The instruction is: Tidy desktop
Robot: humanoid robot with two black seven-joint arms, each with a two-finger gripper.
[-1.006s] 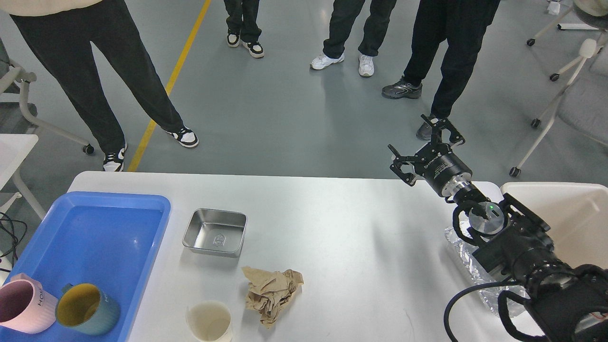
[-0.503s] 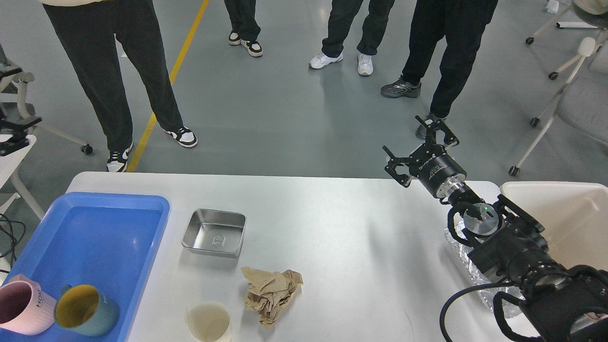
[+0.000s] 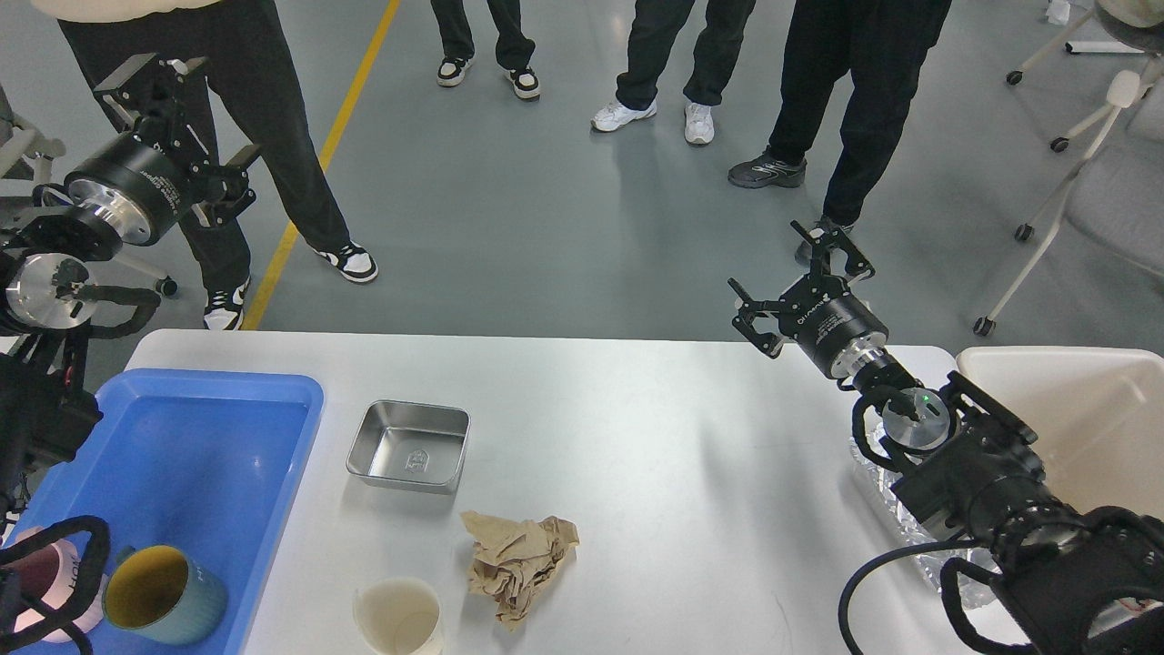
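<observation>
The white desktop (image 3: 655, 455) fills the lower half of the head view. On it lie a small steel tray (image 3: 409, 446), a crumpled brown paper (image 3: 518, 564), a white paper cup (image 3: 400, 619) and crinkled foil (image 3: 887, 496) partly hidden under my right arm. My right gripper (image 3: 793, 277) is open and empty, held above the desktop's far right edge. My left gripper (image 3: 168, 114) is open and empty, raised high at the far left, above the floor beyond the desktop.
A blue plastic tray (image 3: 200, 409) at the left holds a teal mug (image 3: 164, 596) and a pink mug (image 3: 41, 582), partly behind my left arm. A cream bin (image 3: 1082, 400) stands at the right. Several people stand on the floor beyond the desktop.
My left arm has come into view at the far left. My right gripper has shifted slightly left. The person at the left has shifted slightly in place.
</observation>
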